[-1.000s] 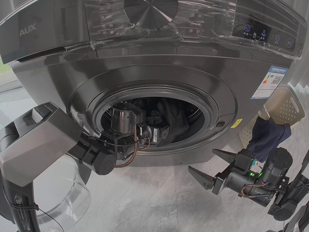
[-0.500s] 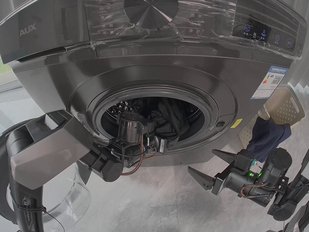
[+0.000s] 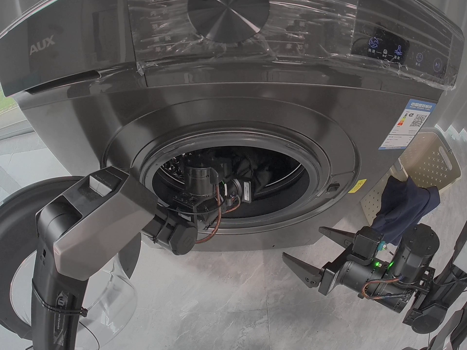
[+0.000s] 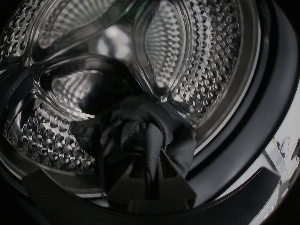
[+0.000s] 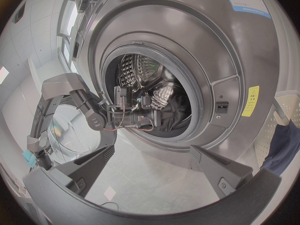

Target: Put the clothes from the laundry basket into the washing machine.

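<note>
The left arm (image 3: 97, 215) is bent at the elbow and stretches forward roughly level, its wrist (image 3: 199, 183) past the rim of the washing machine (image 3: 233, 98) mouth. The left hand (image 4: 150, 175) is deep inside, clamped tight on a bunch of dark garment (image 4: 147, 132). The right arm (image 3: 428, 317) sits low at the robot's right side with its wrist (image 3: 418, 241) turned inward, and the right hand (image 3: 302, 243) points toward the left, low down, its two fingers (image 3: 299, 268) spread wide apart
</note>
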{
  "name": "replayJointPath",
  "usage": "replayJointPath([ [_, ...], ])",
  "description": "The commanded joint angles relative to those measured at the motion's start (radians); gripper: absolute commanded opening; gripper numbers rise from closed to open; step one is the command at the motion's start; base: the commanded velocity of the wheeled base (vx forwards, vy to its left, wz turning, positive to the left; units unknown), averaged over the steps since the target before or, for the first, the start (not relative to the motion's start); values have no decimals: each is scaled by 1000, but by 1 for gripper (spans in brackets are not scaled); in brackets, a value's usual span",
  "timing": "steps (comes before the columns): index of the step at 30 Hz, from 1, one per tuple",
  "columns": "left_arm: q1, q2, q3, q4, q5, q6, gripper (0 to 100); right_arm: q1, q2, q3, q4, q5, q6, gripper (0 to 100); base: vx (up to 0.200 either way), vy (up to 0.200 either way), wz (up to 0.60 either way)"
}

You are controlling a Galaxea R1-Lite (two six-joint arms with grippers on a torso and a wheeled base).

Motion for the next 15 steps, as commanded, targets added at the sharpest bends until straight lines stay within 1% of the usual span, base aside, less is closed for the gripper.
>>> replayJointPath([
  [1,13,10,-95,-18,25,-27,0,0,8,-1,0,0,0,100,0,0,0],
  [3,21,39,-189,-33,62,-44,0,1,9,-1,0,0,0,100,0,0,0],
  [8,36,88,-271,-42,74,-50,0,4,9,0,-2,0,1,100,0,0,0],
  [12,44,102,-301,-45,89,-53,0,4,9,0,-2,0,0,100,0,0,0],
  [15,47,96,-274,-41,89,-53,0,4,9,0,-2,2,0,100,0,0,0],
])
